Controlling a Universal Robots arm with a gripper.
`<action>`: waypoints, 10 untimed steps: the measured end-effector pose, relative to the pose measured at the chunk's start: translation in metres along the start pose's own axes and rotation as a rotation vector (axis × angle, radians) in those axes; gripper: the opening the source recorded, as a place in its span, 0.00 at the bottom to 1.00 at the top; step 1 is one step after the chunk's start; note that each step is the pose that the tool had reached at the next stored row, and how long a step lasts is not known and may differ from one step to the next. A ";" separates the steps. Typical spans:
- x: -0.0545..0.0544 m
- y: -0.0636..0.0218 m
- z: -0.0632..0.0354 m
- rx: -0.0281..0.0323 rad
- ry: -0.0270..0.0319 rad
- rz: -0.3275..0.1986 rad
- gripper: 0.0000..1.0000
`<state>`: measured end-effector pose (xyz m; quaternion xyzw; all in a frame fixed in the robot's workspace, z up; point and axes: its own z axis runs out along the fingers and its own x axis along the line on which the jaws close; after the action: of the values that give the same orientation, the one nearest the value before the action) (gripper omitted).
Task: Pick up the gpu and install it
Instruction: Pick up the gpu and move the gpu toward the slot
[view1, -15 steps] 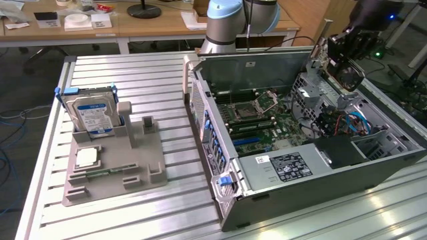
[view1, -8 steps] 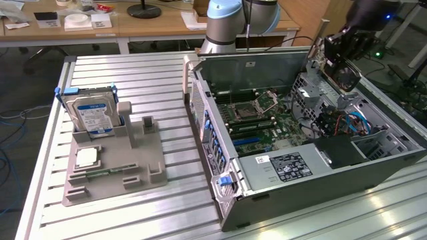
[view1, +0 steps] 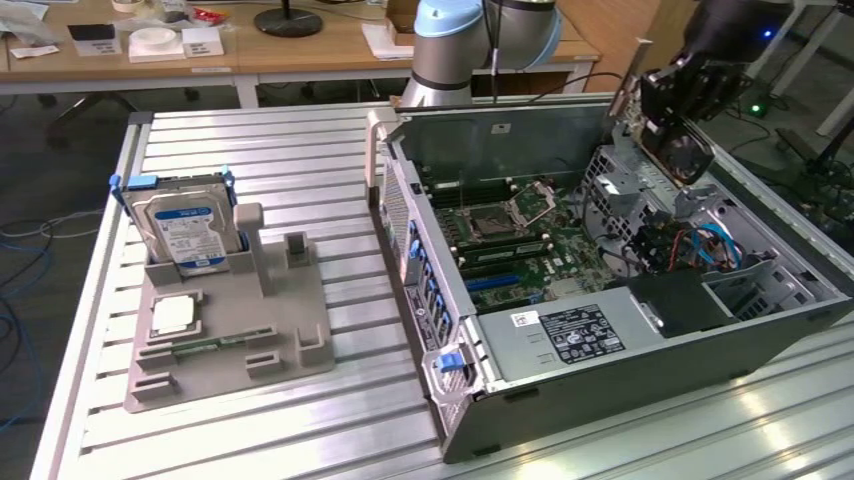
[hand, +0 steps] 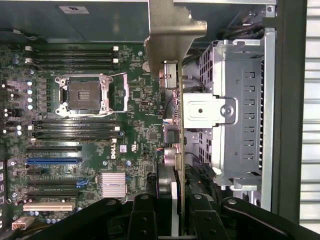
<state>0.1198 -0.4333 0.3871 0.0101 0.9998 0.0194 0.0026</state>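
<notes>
End effector: the end effector (view1: 677, 100) is closed partway onto the gpu (view1: 681, 150), pinching the card between its dark fingers (hand: 145, 215).
Gpu position: held on edge in the air, at 2 o'clock in the exterior view, above the open computer case (view1: 447, 330), just beside the metal drive cage (hand: 235, 110).
Slot risk: the blue expansion slot (hand: 52, 161) on the motherboard (hand: 145, 100) lies well apart, and a tilted card would likely miss it or jam.
Snag risk: the bracket (hand: 172, 30) may catch the cage or the blue cables (view1: 707, 240).
</notes>
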 end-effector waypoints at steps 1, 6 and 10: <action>0.001 0.0000 0.0000 0.0000 0.0000 0.000 0.28; 0.008 -0.0001 0.0000 0.0000 0.0000 0.000 0.28; 0.013 -0.0003 -0.0001 0.0000 0.0000 0.000 0.28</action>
<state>0.1064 -0.4333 0.3871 0.0101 0.9998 0.0194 0.0025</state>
